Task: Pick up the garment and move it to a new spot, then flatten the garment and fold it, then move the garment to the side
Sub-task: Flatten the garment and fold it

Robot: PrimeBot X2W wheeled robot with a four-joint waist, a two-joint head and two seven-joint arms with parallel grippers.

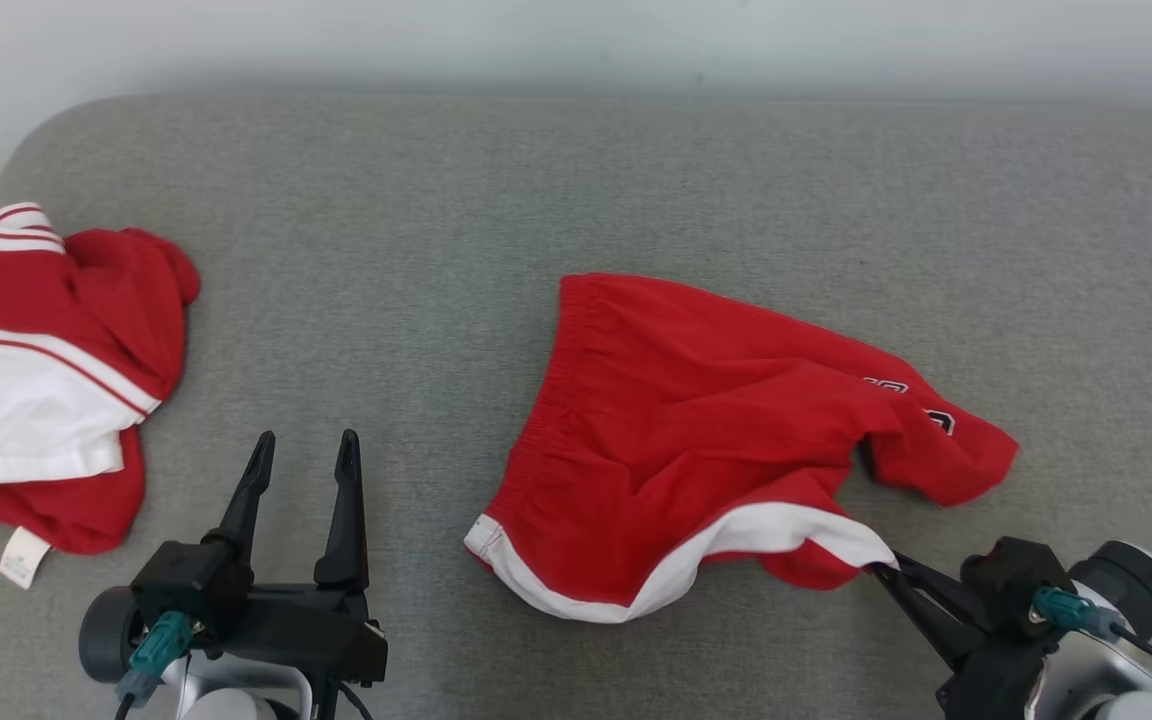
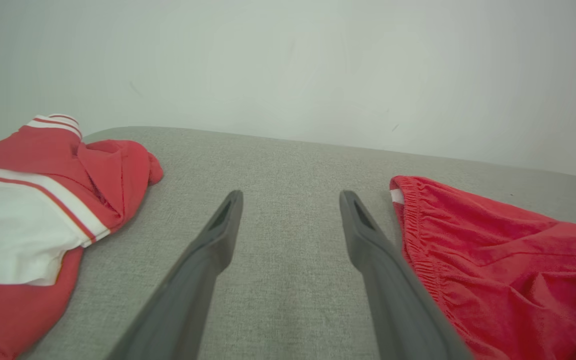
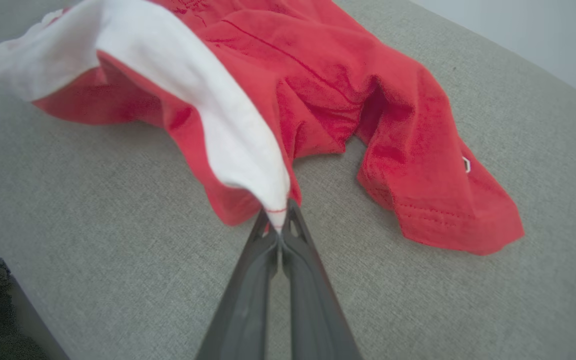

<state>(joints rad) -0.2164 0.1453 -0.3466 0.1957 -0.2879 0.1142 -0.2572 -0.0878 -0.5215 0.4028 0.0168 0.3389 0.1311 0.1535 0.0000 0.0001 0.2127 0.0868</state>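
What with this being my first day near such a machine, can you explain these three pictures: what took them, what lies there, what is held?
It is a wheeled robot with two arms, each ending in a two-fingered claw. The top-down picture comes from its head; the other two from cameras on its wrists, looking along the fingers. On the grey surface lie red shorts with white trim, and at the left another red-and-white garment. The left claw is open, holding nothing. The right claw is shut on the shorts' white hem corner.
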